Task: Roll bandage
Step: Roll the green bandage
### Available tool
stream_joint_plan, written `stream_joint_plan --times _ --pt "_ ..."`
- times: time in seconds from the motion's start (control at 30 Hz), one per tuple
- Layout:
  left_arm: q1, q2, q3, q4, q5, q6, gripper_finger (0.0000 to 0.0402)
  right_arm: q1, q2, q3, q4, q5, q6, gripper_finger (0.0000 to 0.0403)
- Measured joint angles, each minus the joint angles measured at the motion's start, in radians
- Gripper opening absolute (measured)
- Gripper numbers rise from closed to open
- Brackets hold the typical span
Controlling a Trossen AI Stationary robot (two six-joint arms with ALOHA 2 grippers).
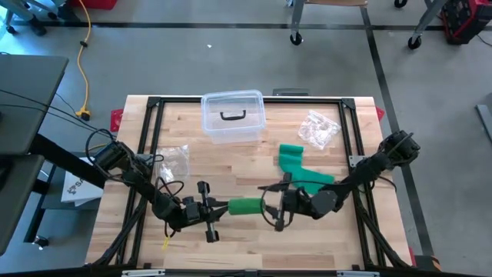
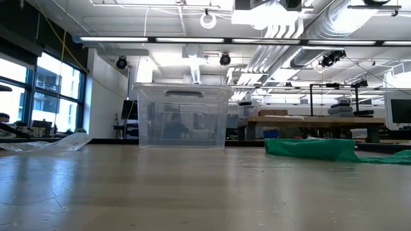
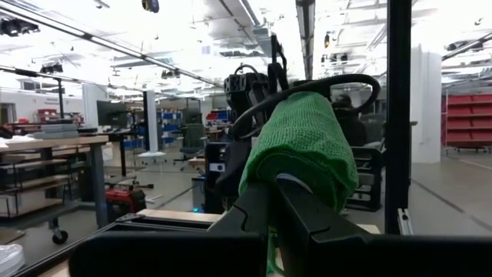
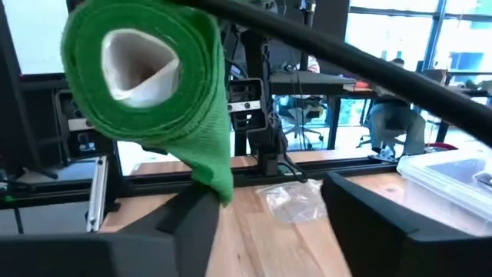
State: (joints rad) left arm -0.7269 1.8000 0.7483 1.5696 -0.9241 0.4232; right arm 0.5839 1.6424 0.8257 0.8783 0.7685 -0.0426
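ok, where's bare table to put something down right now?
Bare wood in front of the bin, between the left bag and the loose bandage. Crowded along the near edge: left gripper shut on the roll, right gripper open at its other end.

A: Was there any writing to read, on the clear plastic bin (image 1: 233, 115) or the plastic wrappers (image 1: 318, 129)?
B: None. No label, brand, number or sign was legible on them or anywhere in the room behind.
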Motion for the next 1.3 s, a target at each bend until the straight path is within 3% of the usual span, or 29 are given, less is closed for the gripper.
stream_joint_plan --times 0.23,0.27,0.73,0.93,1.1,1.3 --pt "0.0 0.0 0.0 0.0 -0.015 0.007 0.0 -0.008 0.0 0.0 0.004 -0.067 -0.019 0.0025" --pt "0.0 0.0 0.0 0.0 -0.024 0.014 0.0 -0.008 0.0 0.0 0.005 -0.066 -0.023 0.0014" --pt "-0.027 0.0 0.076 0.0 -0.188 0.217 0.0 0.05 0.0 -0.023 -0.027 -0.063 0.087 0.0001" --pt "-0.029 0.001 0.076 -0.014 -0.25 0.213 0.0 0.065 0.0 -0.024 -0.028 -0.153 0.109 0.0" --pt "-0.016 0.001 0.076 -0.191 -0.31 0.08 0.0 0.043 0.0 -0.024 0.006 -0.274 0.125 0.0" --pt "-0.003 0.0 0.077 -0.492 -0.34 -0.25 0.0 0.038 0.002 -0.026 0.056 -0.264 0.133 0.0"
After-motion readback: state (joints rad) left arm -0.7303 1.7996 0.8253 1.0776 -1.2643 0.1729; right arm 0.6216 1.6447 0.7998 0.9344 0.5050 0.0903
